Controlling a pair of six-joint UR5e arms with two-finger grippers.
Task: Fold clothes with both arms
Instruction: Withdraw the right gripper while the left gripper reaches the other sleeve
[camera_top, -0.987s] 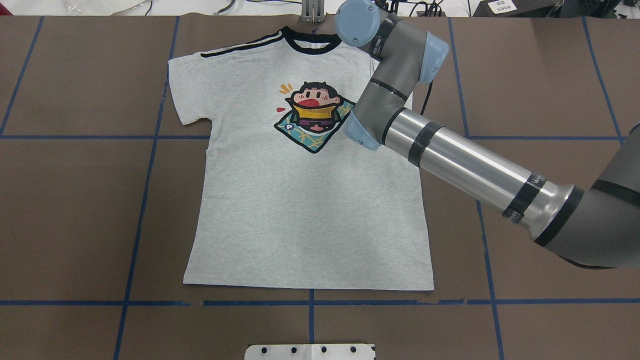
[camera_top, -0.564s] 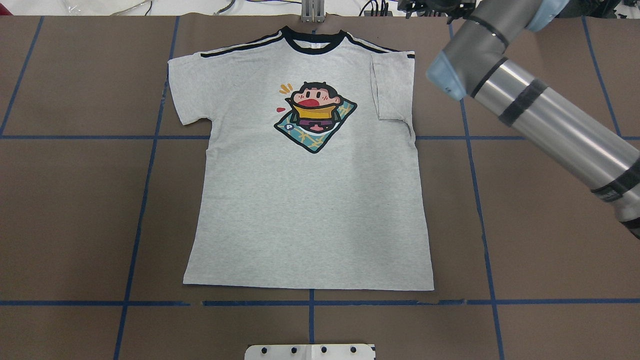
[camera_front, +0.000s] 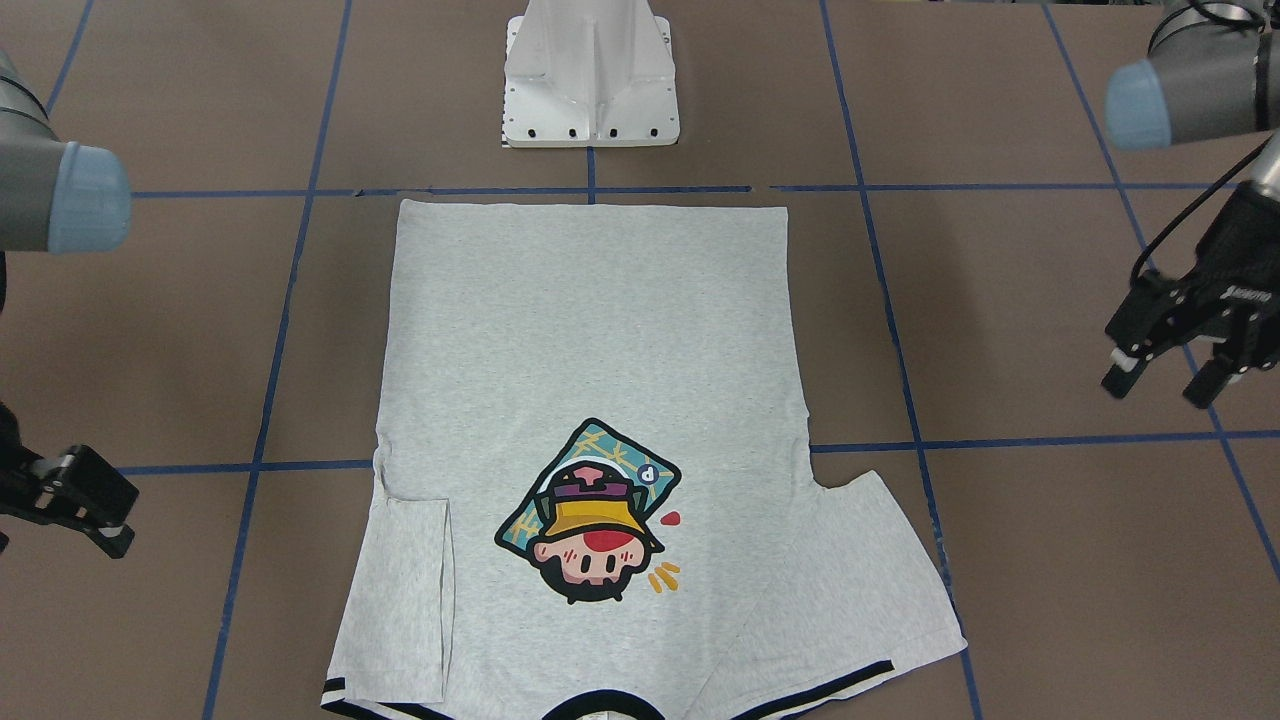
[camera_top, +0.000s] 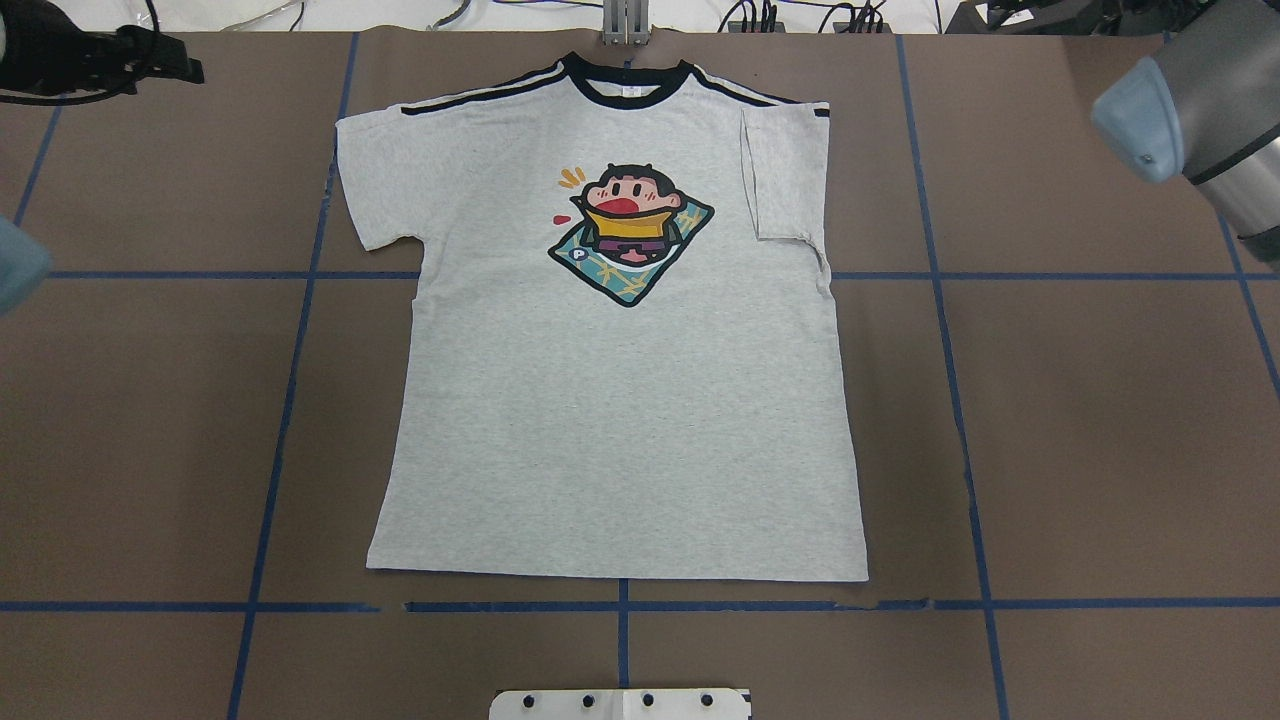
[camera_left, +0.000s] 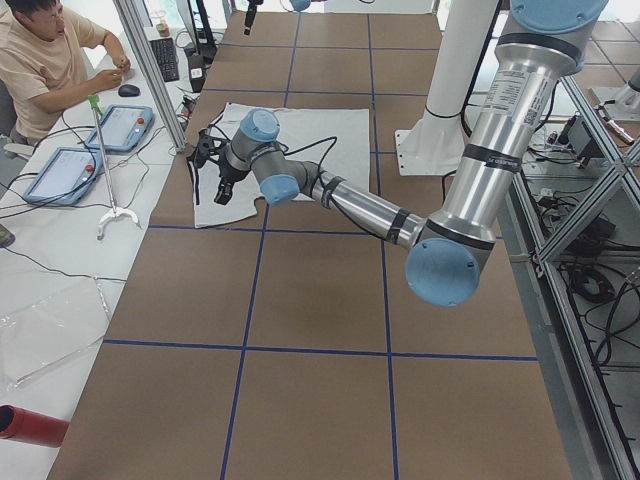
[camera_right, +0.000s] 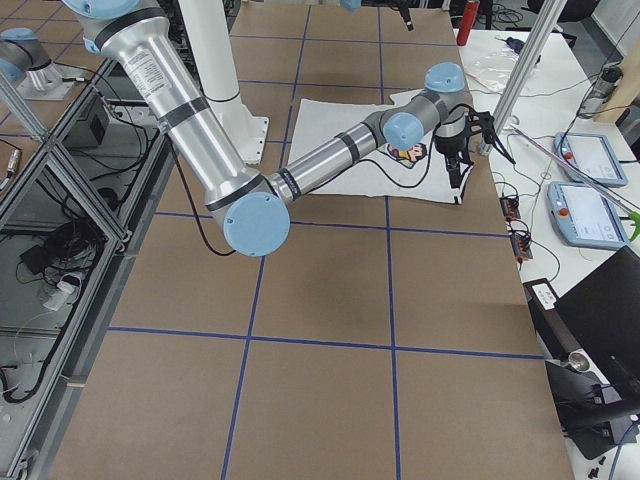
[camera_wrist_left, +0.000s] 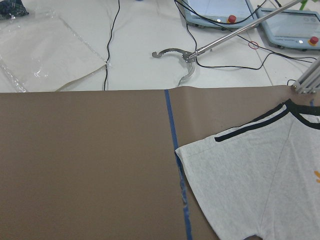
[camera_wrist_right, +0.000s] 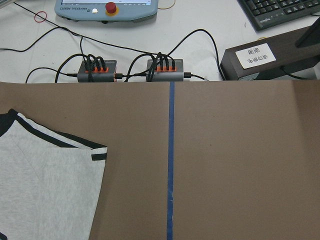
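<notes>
The grey T-shirt (camera_top: 620, 430) lies flat, print up, collar at the far edge of the brown table (camera_top: 1050, 400). Its sleeve on my right side (camera_top: 785, 180) is folded in over the body; the other sleeve (camera_top: 375, 180) is spread out flat. My left gripper (camera_front: 1160, 388) hangs open and empty above bare table, well off that spread sleeve (camera_front: 860, 590). My right gripper (camera_front: 105, 520) shows only partly at the frame edge, fingers apart, clear of the folded sleeve (camera_front: 410, 590). The wrist views show the spread sleeve (camera_wrist_left: 250, 185) and the folded shoulder corner (camera_wrist_right: 45, 185), no fingers.
The white pedestal base (camera_front: 590, 80) stands just behind the shirt's hem. Blue tape lines (camera_top: 620, 605) cross the table. Beyond the far edge are cable hubs (camera_wrist_right: 130, 70), teach pendants (camera_left: 120, 125) and a seated person (camera_left: 50, 60).
My right arm has swung off the shirt to the right and up, uncovering the folded-in sleeve. The left gripper has come into view at the top left corner. The shirt has not moved.
</notes>
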